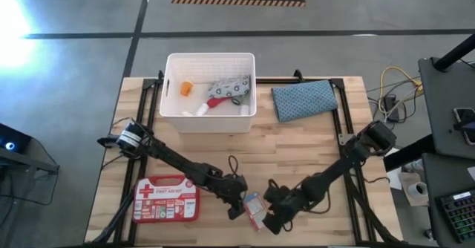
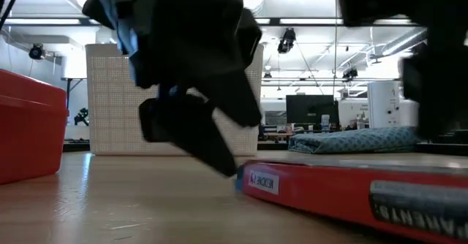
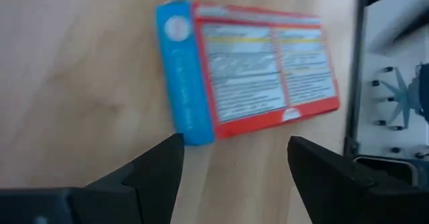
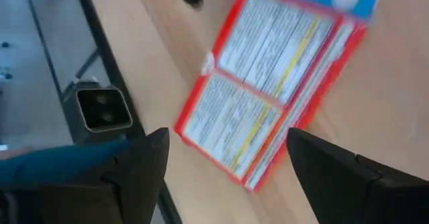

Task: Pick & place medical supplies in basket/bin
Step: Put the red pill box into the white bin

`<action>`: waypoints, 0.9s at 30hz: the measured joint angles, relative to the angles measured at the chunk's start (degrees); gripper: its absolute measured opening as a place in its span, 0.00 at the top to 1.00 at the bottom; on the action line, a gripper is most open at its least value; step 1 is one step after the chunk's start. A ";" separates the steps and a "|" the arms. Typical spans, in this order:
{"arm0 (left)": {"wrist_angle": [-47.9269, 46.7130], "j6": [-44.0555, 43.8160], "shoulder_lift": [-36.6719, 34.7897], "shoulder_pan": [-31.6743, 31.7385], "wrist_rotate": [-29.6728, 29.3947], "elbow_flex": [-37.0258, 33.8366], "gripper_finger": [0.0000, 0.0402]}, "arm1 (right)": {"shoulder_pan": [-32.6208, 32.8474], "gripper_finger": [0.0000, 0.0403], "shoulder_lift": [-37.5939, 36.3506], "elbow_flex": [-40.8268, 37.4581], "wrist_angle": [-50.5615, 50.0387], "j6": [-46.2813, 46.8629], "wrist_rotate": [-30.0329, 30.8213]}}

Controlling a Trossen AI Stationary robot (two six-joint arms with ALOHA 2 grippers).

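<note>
We see the wooden desk (image 1: 312, 151) carrying everything, with the white bin (image 1: 211, 92) standing near its far edge, left of centre. Inside the bin lie an orange-capped bottle (image 1: 185, 87), a patterned pack (image 1: 228, 90) and some small white items we cannot identify. Just beside the bin on its right rests the blue-grey cloth pouch (image 1: 303, 99), flat on the desk and apart from the bin wall.

Next in size, the red first-aid case (image 1: 166, 199) lies at the near left corner of the desk, well apart from the bin.

Between the two arms, at the near edge, lies the small red-white box (image 1: 254, 207), flat, printed side up, with a blue end flap.

The left pincer (image 3: 234, 167) hangs just above that box with its fingers spread wide, holding nothing; the blue end of the box lies between and ahead of them. The right pincer (image 4: 228, 163) faces the box from the other side, its fingers likewise wide apart and empty, above the red edge.
</note>
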 joint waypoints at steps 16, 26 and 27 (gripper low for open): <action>-0.01 -9.60 0.53 -1.62 -2.79 -0.62 0.39 | -4.58 0.27 0.22 -5.60 8.01 4.29 -8.48; 1.72 -9.63 3.21 -1.57 -4.16 -0.45 0.39 | -6.84 0.27 3.05 -5.66 14.15 3.95 -9.12; 1.70 -9.45 3.23 -1.57 -4.20 -0.45 0.39 | -7.00 0.27 3.12 -5.51 14.50 3.22 -9.09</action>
